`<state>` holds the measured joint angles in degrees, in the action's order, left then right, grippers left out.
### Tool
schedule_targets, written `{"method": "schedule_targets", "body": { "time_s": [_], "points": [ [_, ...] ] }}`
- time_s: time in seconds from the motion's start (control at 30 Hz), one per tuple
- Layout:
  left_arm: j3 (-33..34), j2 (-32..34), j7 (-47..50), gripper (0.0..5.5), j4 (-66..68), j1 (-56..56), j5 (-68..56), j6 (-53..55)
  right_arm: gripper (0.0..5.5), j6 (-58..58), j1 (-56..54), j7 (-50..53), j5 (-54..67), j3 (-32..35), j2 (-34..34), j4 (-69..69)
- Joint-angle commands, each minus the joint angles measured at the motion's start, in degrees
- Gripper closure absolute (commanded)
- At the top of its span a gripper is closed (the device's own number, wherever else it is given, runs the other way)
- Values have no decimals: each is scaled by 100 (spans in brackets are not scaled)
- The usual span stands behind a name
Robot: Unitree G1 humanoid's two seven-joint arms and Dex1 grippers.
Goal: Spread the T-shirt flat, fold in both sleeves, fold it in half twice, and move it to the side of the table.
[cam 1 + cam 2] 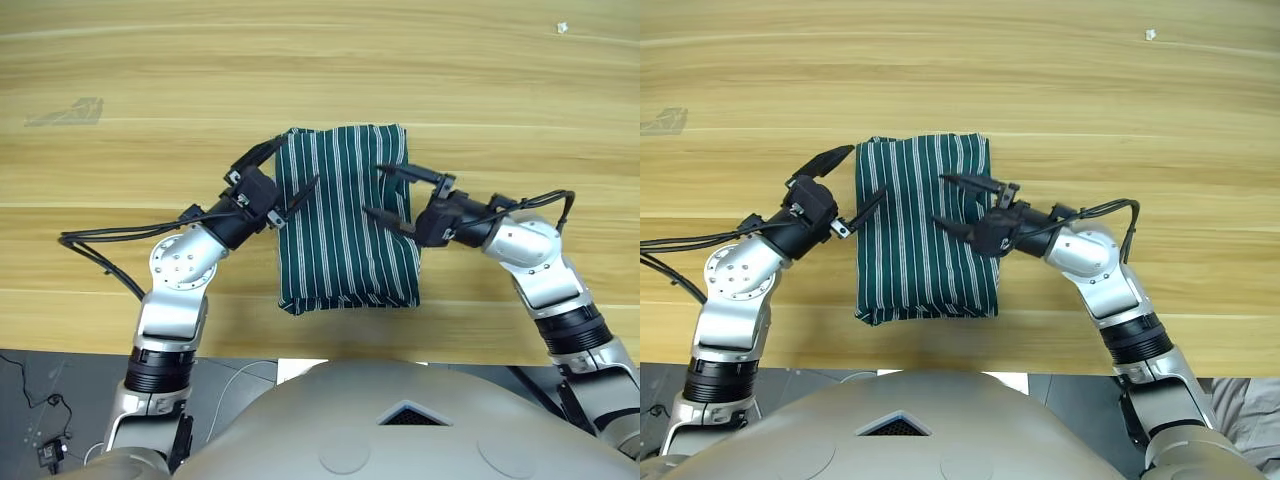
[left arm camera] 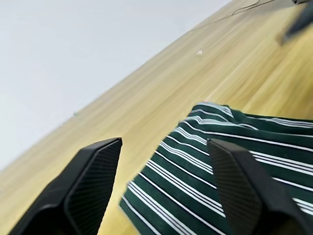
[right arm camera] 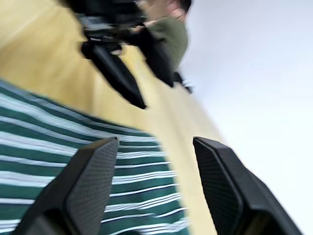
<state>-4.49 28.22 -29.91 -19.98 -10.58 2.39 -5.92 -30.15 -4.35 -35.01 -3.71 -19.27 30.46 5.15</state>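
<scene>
The T-shirt [image 1: 345, 230], dark green with white stripes, lies folded into a compact rectangle on the wooden table [image 1: 320, 70], close to the front edge. My left gripper [image 1: 302, 160] is open at the shirt's far left corner, one finger over the cloth and one outside it. In the left wrist view the left gripper [image 2: 165, 143] straddles the shirt's edge [image 2: 186, 161]. My right gripper [image 1: 372, 190] is open over the shirt's right side, holding nothing. The right wrist view shows the right gripper [image 3: 155, 139] above the striped cloth [image 3: 39, 142], with the left gripper's fingers [image 3: 117, 73] beyond.
A small white scrap [image 1: 563, 27] lies far back on the right. A grey mark [image 1: 65, 112] is on the table at the left. Black cables [image 1: 100, 245] trail from my left arm. Bare wood stretches to both sides and behind the shirt.
</scene>
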Motion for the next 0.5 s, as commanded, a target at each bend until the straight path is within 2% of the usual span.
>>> {"method": "schedule_targets", "body": {
  "time_s": [0.03, 0.13, 0.23, 0.33, 0.5],
  "points": [
    [571, 1131, 239, 229, -96, -854, 1561, -1534, 267, -1274, 267, 188, -600, 606, 785, -661],
    [1060, 1866, 868, 229, 204, -1643, 3110, -2619, 267, -2650, 397, 586, -1683, 1054, 1549, -1372],
    [1215, 2248, 1282, 229, 335, -2076, 4008, -3271, 267, -3335, 421, 886, -2322, 1250, 1893, -1636],
    [1118, 2355, 1415, 229, 469, -2121, 4286, -3506, 267, -3659, 344, 1033, -2858, 1173, 2048, -1793],
    [372, 2313, 1431, 229, 732, -1587, 4913, -3724, 267, -3827, 334, 1059, -3349, 603, 1878, -1957]
  ]
}}
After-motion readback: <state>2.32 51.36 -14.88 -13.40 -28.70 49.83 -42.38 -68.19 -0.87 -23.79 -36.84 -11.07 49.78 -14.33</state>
